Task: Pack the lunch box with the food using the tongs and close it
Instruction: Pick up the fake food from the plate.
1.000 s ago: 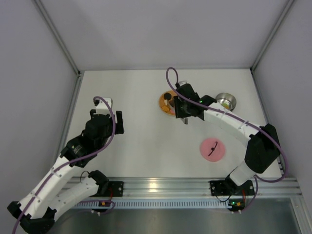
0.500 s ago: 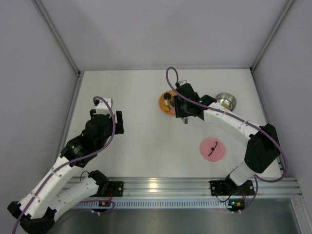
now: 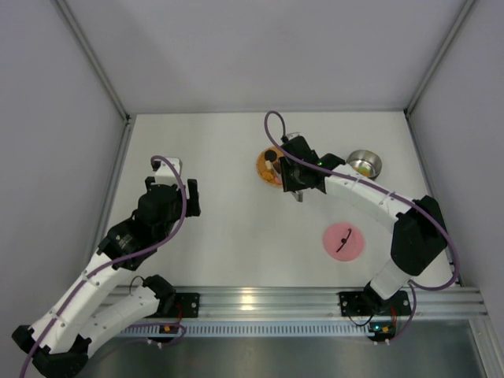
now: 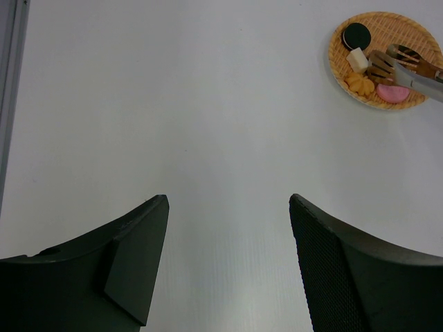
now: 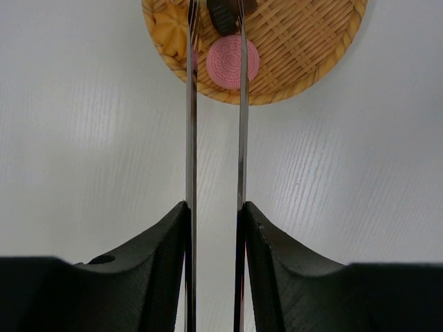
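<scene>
- The lunch box is sitting open at the far right of the table. It is well apart from its pink lid, which is lying flat nearer the arm bases. We are catching a yellowish glint inside the box, but we cannot tell whether that is food or reflection.
- The food is lying on the woven mat, to the left of the box. We are making out a pink round, a dark piece, an orange piece and a pale cube.
- The tongs are being clamped in our right pincer, their two arms reaching over the mat. The dark piece is showing between them near the tips; whether they are squeezing it we cannot tell.
- Our left pincer is hanging over bare table with jaws wide apart, holding nothing.
- We are judging the packing barely begun: these pieces are waiting to be carried across, and the closing is not yet started.
</scene>
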{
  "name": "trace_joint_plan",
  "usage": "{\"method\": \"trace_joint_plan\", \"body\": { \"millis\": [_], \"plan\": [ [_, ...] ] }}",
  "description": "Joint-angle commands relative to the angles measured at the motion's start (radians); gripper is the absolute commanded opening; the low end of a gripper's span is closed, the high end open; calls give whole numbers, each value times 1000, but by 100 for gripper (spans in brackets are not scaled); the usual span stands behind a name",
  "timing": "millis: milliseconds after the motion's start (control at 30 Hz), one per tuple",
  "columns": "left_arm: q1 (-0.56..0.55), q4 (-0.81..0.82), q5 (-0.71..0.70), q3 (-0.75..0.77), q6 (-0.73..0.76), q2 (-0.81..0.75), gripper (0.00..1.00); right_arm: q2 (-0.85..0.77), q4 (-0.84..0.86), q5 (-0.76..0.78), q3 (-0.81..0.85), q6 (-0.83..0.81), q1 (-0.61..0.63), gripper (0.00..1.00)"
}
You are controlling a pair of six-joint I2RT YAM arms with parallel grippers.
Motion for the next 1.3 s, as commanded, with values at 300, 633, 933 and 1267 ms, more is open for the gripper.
{"method": "trace_joint_plan", "body": {
  "millis": [300, 633, 933, 1267],
  "plan": [
    [2, 34, -6, -9, 9, -2, 76, 8, 40, 21, 45, -12, 13, 26],
    [0, 34, -6, -9, 7, -2, 76, -55, 4, 50, 88, -26, 7, 20],
    [0, 34, -7, -9, 7, -3, 76, -95, -23, 68, 119, -35, -11, 19],
    [0, 32, -4, -9, 7, -3, 76, -187, -47, 90, 53, -32, -118, 20]
  ]
}}
